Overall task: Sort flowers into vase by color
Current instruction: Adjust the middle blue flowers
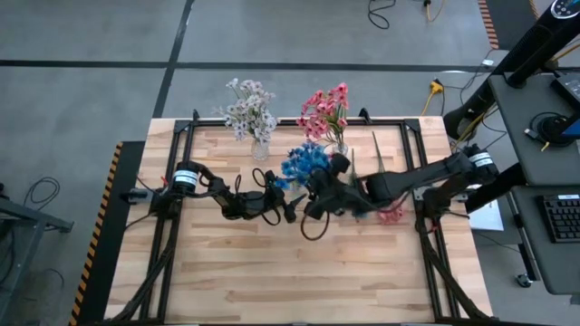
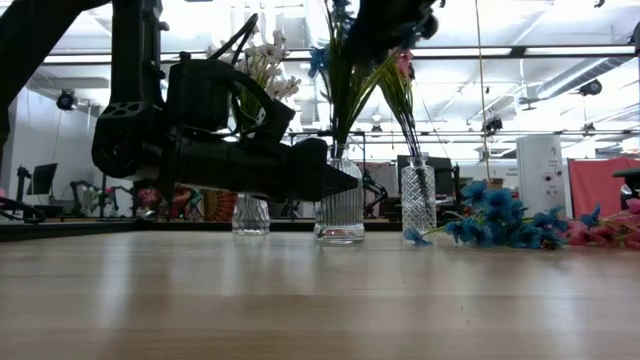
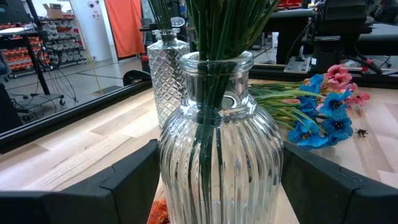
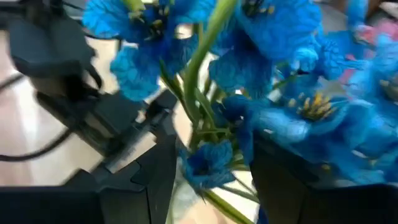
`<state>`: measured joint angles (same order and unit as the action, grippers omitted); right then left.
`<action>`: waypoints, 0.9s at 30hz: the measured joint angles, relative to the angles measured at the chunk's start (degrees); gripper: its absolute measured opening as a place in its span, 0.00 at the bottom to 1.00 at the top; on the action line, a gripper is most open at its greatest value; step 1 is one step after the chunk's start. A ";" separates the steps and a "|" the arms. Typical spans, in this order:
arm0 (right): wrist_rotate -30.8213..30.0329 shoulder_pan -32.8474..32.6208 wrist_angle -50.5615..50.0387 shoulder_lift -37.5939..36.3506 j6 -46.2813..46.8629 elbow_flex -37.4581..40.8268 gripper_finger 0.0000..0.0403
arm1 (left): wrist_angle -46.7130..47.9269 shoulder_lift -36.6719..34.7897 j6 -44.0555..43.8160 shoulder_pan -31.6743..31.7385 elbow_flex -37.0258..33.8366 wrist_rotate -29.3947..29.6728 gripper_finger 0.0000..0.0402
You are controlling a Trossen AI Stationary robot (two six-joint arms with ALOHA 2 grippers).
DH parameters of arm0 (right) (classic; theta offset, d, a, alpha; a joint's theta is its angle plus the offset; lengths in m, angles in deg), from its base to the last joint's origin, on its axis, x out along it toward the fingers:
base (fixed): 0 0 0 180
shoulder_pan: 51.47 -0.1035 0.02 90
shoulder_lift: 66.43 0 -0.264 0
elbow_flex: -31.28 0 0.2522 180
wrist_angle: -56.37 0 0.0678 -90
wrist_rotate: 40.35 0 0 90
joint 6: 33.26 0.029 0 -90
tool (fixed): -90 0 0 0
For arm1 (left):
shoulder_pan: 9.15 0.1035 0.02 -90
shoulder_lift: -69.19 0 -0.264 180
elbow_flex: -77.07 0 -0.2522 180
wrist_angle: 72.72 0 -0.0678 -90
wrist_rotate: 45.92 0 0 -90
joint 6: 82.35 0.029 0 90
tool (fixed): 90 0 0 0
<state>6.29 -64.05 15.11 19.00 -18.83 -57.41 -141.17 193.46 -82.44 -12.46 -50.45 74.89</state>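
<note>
Three glass vases stand upright on the table. The far left vase (image 1: 261, 149) holds white flowers (image 1: 251, 110) and the far right vase (image 1: 340, 148) holds pink flowers (image 1: 324, 109). The ribbed middle vase (image 3: 221, 155) holds green stems topped with blue flowers (image 1: 305, 163), and my left gripper (image 3: 221, 193) is shut on it. My right gripper (image 4: 211, 174) hovers open among those blue blossoms (image 4: 292, 93); whether it touches them I cannot tell. Loose blue flowers (image 2: 500, 222) and pink flowers (image 1: 391, 215) lie on the table to the right. My left gripper has the ribbed vase's belly between its two fingers, one finger (image 3: 134, 180) against each side wall (image 3: 166, 168). The fingers come level from the table's left. The vase stands upright with its base on the table.
Black frame rails (image 1: 181, 136) run along the table's far and side edges. A cable loop (image 1: 313, 231) hangs below the right wrist. Bare wood (image 1: 290, 281) fills the near half of the table.
</note>
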 joint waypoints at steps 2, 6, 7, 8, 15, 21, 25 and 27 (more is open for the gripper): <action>2.96 1.51 2.76 0.00 -2.07 0.42 0.46 | 0.00 0.00 0.01 0.00 0.00 0.02 0.70; 4.36 3.38 4.01 0.14 -4.20 0.50 0.46 | -0.01 0.00 0.00 0.00 0.00 0.02 0.70; 4.40 3.67 4.03 0.17 -4.88 0.50 0.46 | -0.01 0.00 -0.01 0.00 0.00 0.02 0.70; 4.56 3.97 4.11 0.17 -5.24 0.50 0.46 | -0.02 0.00 -0.01 0.00 0.00 0.02 0.70; 7.57 5.31 6.63 2.12 -7.27 0.54 0.46 | -0.02 0.00 0.04 0.00 0.00 0.04 0.70; 3.41 5.64 7.58 3.52 -8.05 0.39 0.46 | 0.13 0.00 0.21 0.00 0.18 0.09 0.70; 3.29 5.62 7.70 3.52 -7.35 0.41 0.39 | 0.34 0.00 0.49 0.00 0.31 0.07 0.70; 3.30 5.64 7.68 3.52 -6.97 0.41 0.32 | 0.35 0.00 0.49 0.00 0.31 0.05 0.70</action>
<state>9.59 -58.41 22.80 22.52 -25.80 -57.00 -140.82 193.46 -81.94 -12.46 -50.14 74.93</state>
